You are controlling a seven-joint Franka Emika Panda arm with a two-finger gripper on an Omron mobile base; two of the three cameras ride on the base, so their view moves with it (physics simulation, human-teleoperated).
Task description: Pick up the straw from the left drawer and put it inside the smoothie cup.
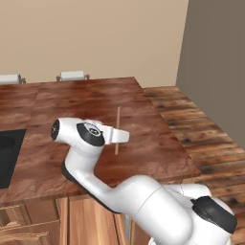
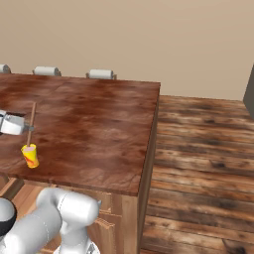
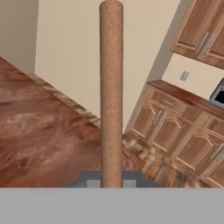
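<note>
Reddish-brown wooden surface [image 2: 99,124] in a beige-walled kitchen: the straw [image 1: 117,130] stands upright, pinched in the closed end effector [image 1: 119,136] (seen side-on in the hand view), off to the side of the yellow cup [image 2: 31,156] near the surface's front edge. No legible writing.

bare countertop [image 2: 99,119] all round smoothie cup [image 2: 30,156], straw [image 2: 31,124] off to the side

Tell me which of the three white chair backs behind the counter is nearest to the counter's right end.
The rightmost chair back; the other two stand further left along the counter.
</note>
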